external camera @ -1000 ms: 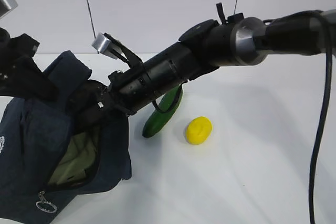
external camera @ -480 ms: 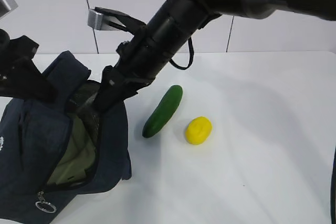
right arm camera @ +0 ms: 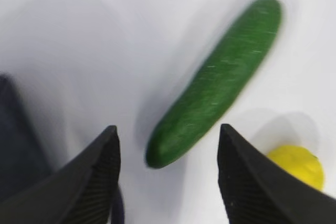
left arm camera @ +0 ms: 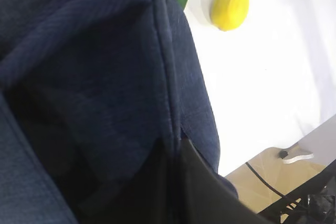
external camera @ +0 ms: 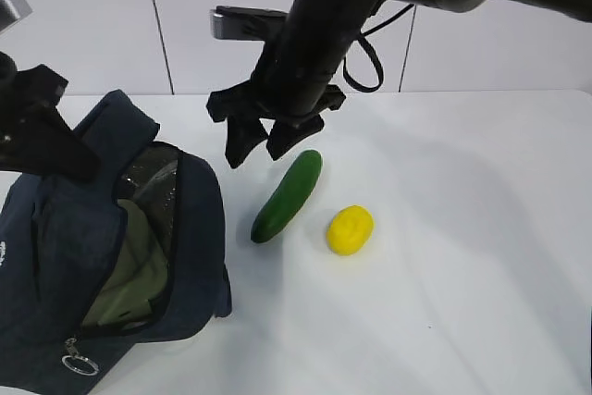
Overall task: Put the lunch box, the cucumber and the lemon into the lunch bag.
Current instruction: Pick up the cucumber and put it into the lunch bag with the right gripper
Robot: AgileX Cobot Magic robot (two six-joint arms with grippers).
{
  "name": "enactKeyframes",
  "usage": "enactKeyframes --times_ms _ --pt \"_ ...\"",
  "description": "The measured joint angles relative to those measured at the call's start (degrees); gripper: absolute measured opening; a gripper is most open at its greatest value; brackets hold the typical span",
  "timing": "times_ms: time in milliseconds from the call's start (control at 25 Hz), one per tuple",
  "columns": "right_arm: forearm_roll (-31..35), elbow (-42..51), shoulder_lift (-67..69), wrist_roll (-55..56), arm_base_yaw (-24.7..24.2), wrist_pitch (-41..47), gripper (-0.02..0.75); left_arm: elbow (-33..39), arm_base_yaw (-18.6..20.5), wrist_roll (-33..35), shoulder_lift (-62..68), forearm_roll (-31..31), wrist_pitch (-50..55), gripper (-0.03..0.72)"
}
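lunch bag point(external camera: 111, 256): lies on its side at the near left of the table point(external camera: 462, 275), mouth unzipped and gaping toward the cucumber; a pale green shape point(external camera: 129, 275) is seen inside, judged to be the lunch box lid, though only a slice of it shows.
left gripper: seen at the bag's upper edge; it is taken as clenched, and dark fabric fills the left wrist view, so a hold on the bag's rim is likely but cannot be confirmed.
change: the right gripper point(external camera: 264, 141) has been drawn out of the bag's mouth and moved sideways over the table, jaws spread and empty.
meaning: the box appears delivered; two items are left.
cucumber point(external camera: 288, 195): on the table just right of the bag, below the spread jaws, judged the next pick.
lemon point(external camera: 350, 229): beside the cucumber, apart from it.
hidden: the bag's interior depth and its near corner are cut off.
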Motion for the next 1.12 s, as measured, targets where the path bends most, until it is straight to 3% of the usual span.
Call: enactKeyframes --times_ms 160,360,520,1120 --pt "-4.8 0.0 0.0 11.8 0.0 -4.4 0.450 0.0 0.0 0.4 0.0 0.1 0.0 -0.006" --pt "-15.6 0.0 0.9 32.6 0.0 -3.8 0.450 0.0 0.0 0.7 0.0 0.1 -0.1 -0.006" --pt "-17.3 0.0 2.9 41.9 -0.1 -3.2 0.450 0.0 0.0 0.8 0.0 0.1 -0.1 -0.006" --pt "-18.1 0.0 8.3 48.8 -0.1 -6.4 0.450 0.0 0.0 0.8 0.0 0.2 -0.6 -0.006"
